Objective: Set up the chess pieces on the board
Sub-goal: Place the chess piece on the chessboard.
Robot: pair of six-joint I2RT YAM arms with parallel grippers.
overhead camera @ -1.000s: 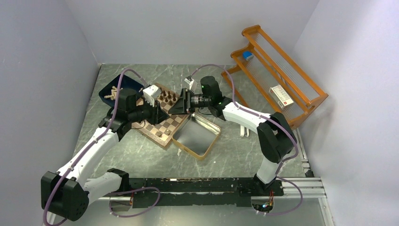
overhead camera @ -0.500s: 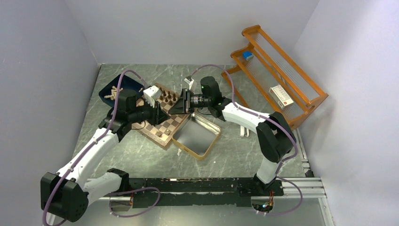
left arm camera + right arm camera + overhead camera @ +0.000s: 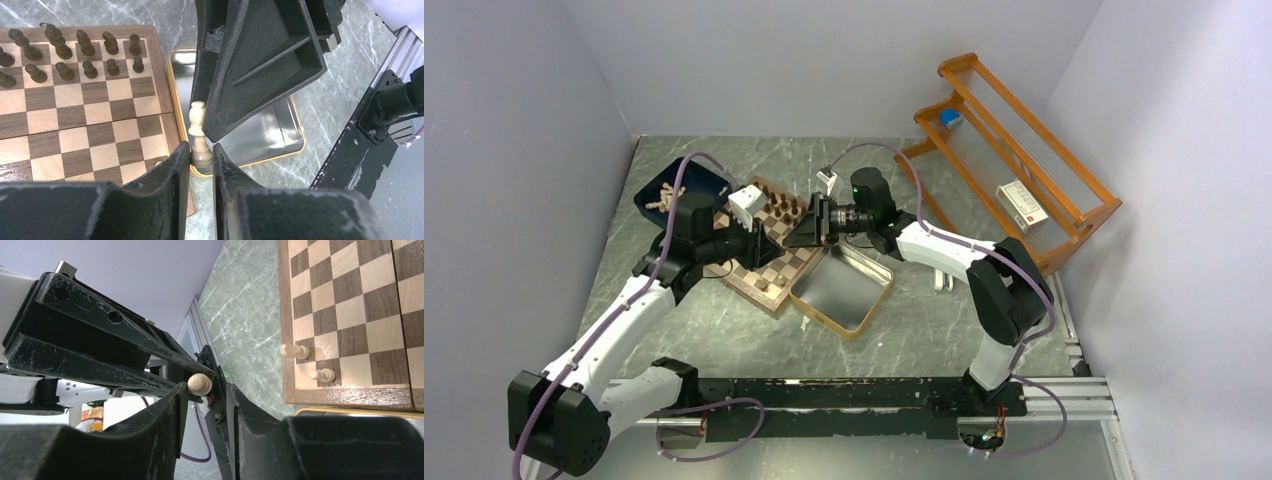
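Note:
The board (image 3: 749,268) lies left of centre, with dark chess pieces (image 3: 65,50) in two rows at its far side and two pale ones (image 3: 295,350) near a corner. My left gripper (image 3: 201,150) is shut on the base of a pale chess piece (image 3: 198,125), held over the board's edge beside the tin. My right gripper (image 3: 207,387) meets it tip to tip from the opposite side. Its jaws stand apart around the piece's round head (image 3: 200,384), which touches one finger only. From the top view both grippers, left (image 3: 769,245) and right (image 3: 796,232), hide the piece.
A silver gold-rimmed tin (image 3: 844,290) lies open right against the board. A navy tray (image 3: 696,178) with pale pieces (image 3: 662,198) stands behind the board on the left. An orange wooden rack (image 3: 1014,150) fills the back right.
The two grippers stay tip to tip over the board's right edge. The left arm's wrist has shifted slightly; the right gripper sits a little closer round the piece.

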